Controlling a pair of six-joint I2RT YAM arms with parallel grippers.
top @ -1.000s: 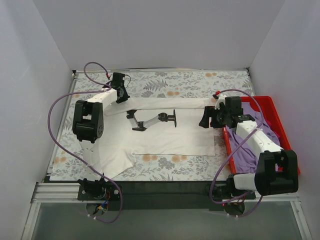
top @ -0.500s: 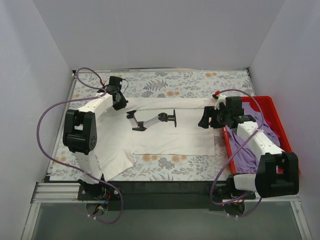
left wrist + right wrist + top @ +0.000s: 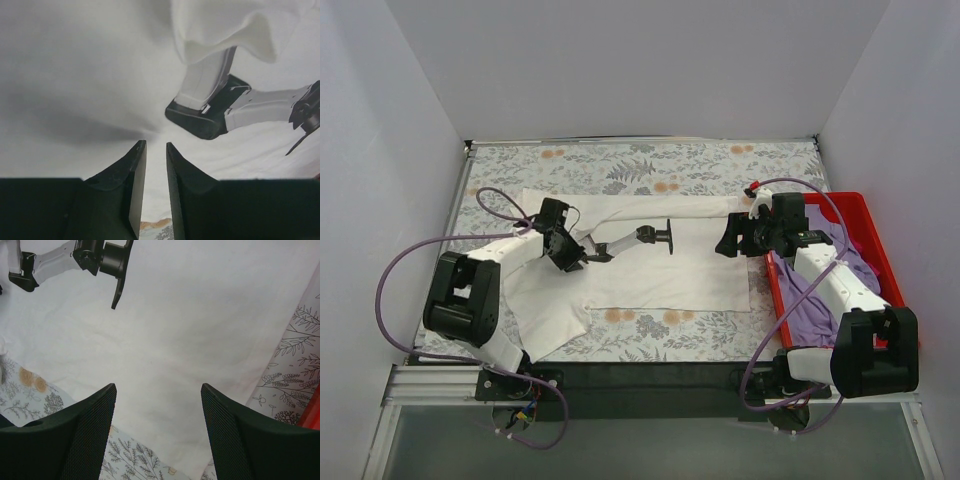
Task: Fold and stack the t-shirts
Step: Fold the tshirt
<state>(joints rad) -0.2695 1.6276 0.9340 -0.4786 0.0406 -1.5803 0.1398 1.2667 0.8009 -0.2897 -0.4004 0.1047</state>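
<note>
Swung in from the worktop's [image 3: 720,160] far edge, the left gripper [image 3: 570,256] parts its jaws, letting go the folded side of the white t-shirt [image 3: 670,282]; the right gripper [image 3: 728,240] waits open, empty.

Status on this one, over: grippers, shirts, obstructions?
Left gripper barely open, empty, over white tee. Right gripper open, empty, over its right side. Purple tee in bin. Nothing in the way.

One overhead view, two close wrist views sharing white t-shirt [image 3: 670,280]
</note>
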